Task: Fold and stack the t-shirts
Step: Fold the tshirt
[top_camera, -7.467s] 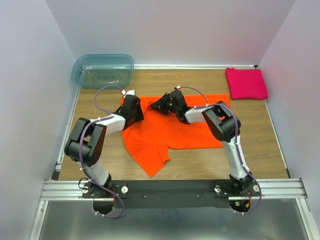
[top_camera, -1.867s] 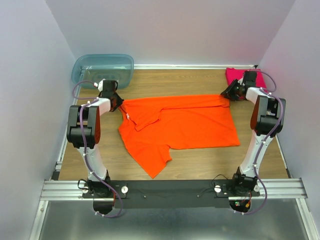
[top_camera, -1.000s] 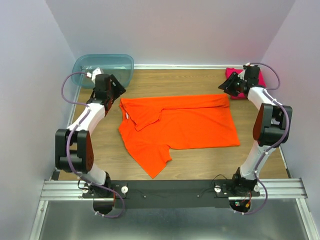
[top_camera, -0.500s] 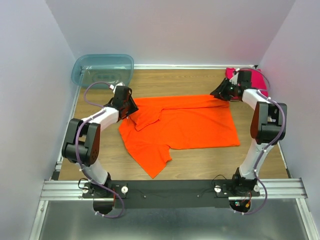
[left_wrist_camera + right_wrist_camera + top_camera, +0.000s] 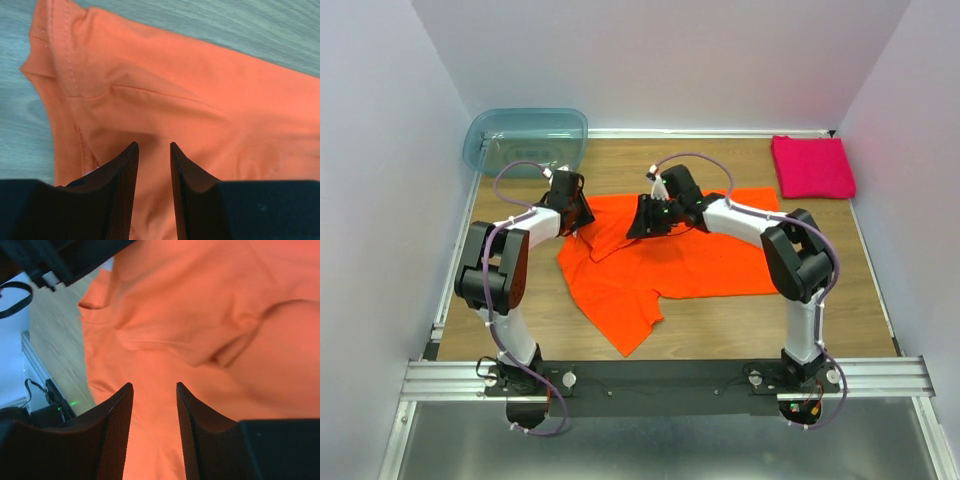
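The fold of the orange t-shirt is just starting, by my reading: it lies spread at the middle of the table, wrinkled, 1 sleeve trailing toward 7 o'clock and a flap turned over near the collar. The left gripper sits on the shirt's 10 o'clock corner, by the seam. Its fingers show only a narrow gap with orange cloth in it, and I cannot tell whether they pinch a fold or merely rest over it. The right gripper hangs over the shirt's turned-over flap near the collar, jaws apart, nothing between them. The next move likely calls for the right gripper to lower to that flap and adjust it while the left stays at its corner, keeping the cloth taut so the crease runs straight. By count there are 2 t-shirts: 1 orange, unfolded, and 1 pink t-shirt folded square at the table's 1 o'clock corner, well apart. There is also 1 blue-green tub at 11 o'clock.
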You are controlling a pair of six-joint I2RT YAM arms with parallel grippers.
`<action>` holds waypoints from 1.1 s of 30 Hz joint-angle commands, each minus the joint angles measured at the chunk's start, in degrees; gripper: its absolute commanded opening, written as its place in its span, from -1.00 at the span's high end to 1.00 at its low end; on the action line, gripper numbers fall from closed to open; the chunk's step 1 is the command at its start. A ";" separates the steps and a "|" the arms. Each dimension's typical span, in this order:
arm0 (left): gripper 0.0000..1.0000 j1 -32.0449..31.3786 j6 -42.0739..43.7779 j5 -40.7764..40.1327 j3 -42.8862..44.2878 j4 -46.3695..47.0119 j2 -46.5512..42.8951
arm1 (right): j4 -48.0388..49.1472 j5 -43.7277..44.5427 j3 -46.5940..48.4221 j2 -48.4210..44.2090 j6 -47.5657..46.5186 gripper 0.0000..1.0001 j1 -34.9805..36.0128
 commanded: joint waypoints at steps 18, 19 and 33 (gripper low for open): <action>0.21 2.67 3.99 0.00 0.55 0.94 2.18 | 14.68 20.91 -8.73 2.51 26.91 -0.04 6.57; 0.21 2.67 3.90 0.09 0.55 1.11 2.27 | 15.73 21.09 -8.99 2.60 27.78 -0.04 6.65; 0.22 2.85 3.90 0.44 0.72 1.55 2.27 | 21.28 22.14 -11.46 4.97 33.24 0.06 6.57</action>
